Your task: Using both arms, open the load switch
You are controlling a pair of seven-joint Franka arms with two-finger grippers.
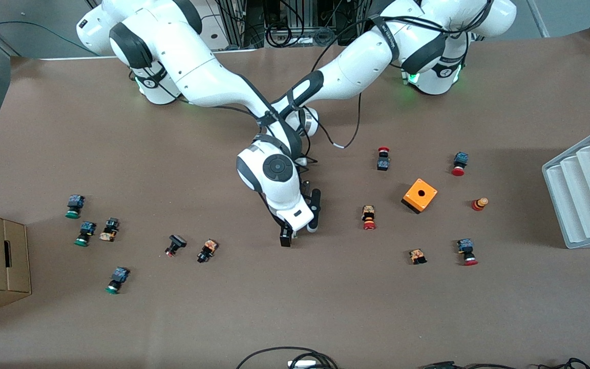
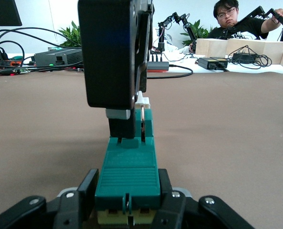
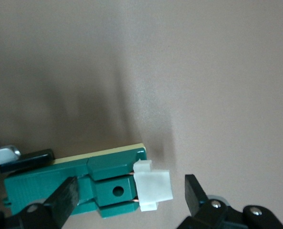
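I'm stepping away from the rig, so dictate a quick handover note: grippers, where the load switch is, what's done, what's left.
Left gripper: shut on the narrow green rectangular load switch, clamping one end, low over the middle of the brown table.
Right gripper: open, fingers straddling the switch's other end, where the white piece sits; not yet closed on it.
Done: switch gripped by the left arm, right arm lined up.
Left: close the right gripper, probably on the white piece, and open the switch; it looks unopened.
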